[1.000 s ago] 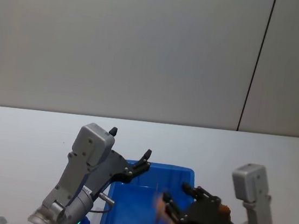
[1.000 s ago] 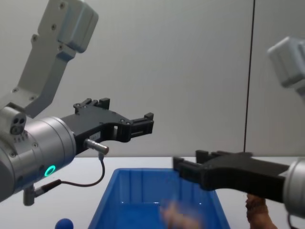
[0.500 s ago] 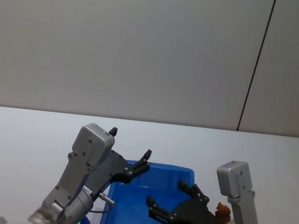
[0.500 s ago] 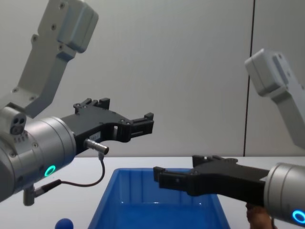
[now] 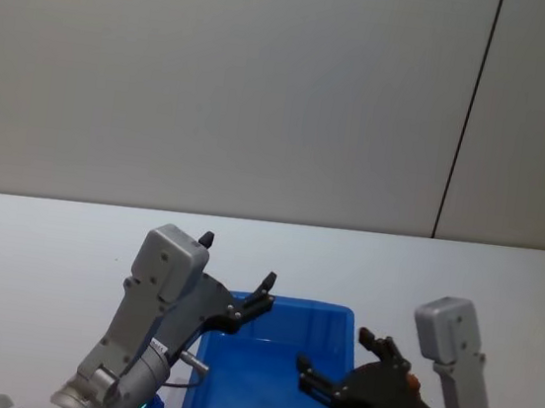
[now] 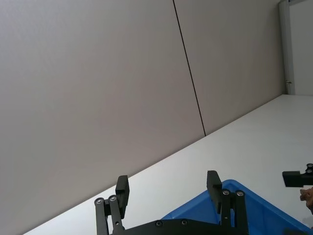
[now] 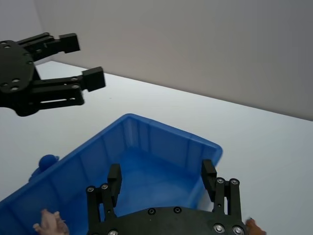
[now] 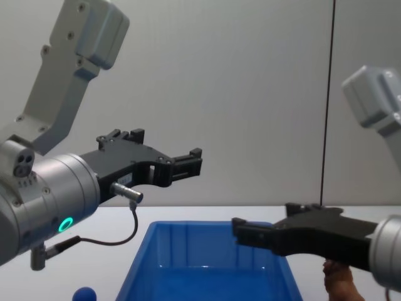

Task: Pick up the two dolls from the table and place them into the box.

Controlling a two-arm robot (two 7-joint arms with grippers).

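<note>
Two toys are lying on the counter outside the box: the blue plush just beside its left wall and the brown figure just beside its right wall. I'm also seeing a small tan piece lying on the floor of the box. My right claw is hovering empty over the box's right half, fingers spread, reaching forward roughly level. My left claw is hanging above the far left corner, fingers spread too, with its wrist housing raised high behind it.
</note>
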